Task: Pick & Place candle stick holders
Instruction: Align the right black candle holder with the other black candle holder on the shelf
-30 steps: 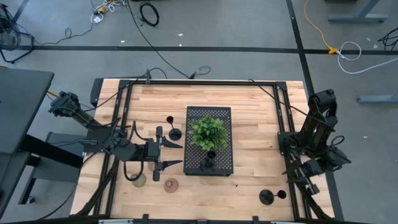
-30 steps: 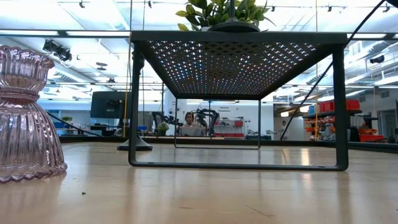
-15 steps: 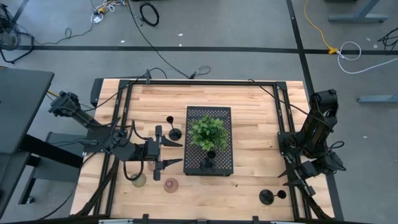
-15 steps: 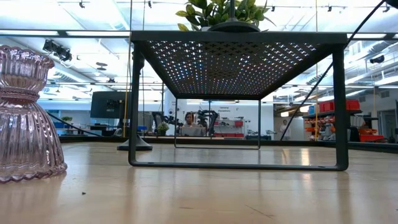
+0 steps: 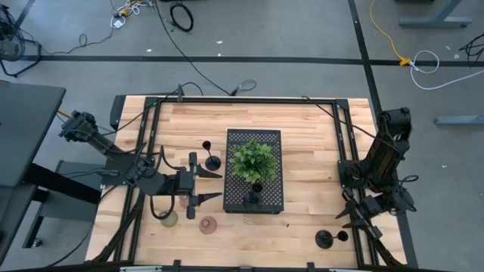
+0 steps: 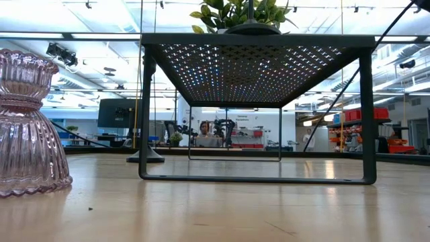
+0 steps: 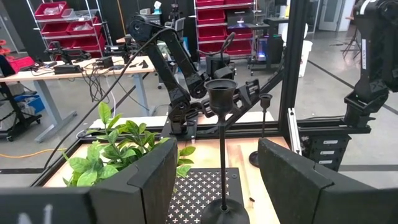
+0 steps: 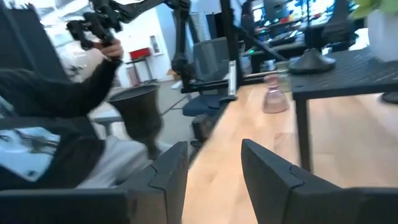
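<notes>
- From above: one black candle stick holder (image 5: 253,199) already stands on the black perforated tray (image 5: 271,140), near its front end, beside the green plant (image 5: 253,158). Remaining on the wood table (image 5: 302,121): a black holder (image 5: 212,161) just left of the tray, two pink glass holders (image 5: 208,224) and an olive-green holder (image 5: 169,219) front left, another black holder (image 5: 325,239) front right. Judged roughly one placed, five to go.
- From above: left gripper (image 5: 209,187) sits just left of the tray, fingers apart, nothing between them. Right gripper (image 5: 354,217) is at the table's right edge near the front-right black holder, jaws apart, empty.
- Table-level view: pink ribbed glass holder (image 6: 28,128) stands upright at far left; tray top on legs with the plant above; no gripper visible.
- Left wrist view: own fingers (image 7: 155,174) spread wide, the tall black holder (image 7: 222,155) on the tray straight ahead, not touched.
- Right wrist view: fingers (image 8: 264,163) parted, empty; pink holder (image 8: 272,96) far off, a dark cup-shaped holder top (image 8: 138,115) close by.
- Versus a second ago: left arm unchanged; right arm has swung down toward the front-right black holder. Holders unmoved.
</notes>
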You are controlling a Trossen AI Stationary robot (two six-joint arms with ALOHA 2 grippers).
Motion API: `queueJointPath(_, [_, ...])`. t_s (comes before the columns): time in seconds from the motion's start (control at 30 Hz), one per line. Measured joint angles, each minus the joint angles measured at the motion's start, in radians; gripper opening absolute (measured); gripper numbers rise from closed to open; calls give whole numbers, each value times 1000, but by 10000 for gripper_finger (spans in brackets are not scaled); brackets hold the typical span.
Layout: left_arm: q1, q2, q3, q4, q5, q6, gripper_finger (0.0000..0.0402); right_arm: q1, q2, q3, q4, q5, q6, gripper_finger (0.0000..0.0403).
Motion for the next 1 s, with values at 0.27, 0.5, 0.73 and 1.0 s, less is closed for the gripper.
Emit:
queueJointPath(0.27, [1, 0, 0, 6, 0, 0, 225, -2, 2, -1, 7, -27, 94, 164])
queueJointPath(0.5, [14, 0, 0, 14, 0, 0, 225, 9, 3, -1, 21, -148, 271, 203])
queueJointPath(0.73, [30, 0, 0, 32, 0, -22, 225, -10, 3, -1, 0, -169, 393, 218])
queueJointPath(1.0, [29, 0, 0, 32, 0, -20, 225, -72, 0, -1, -73, -257, 400, 220])
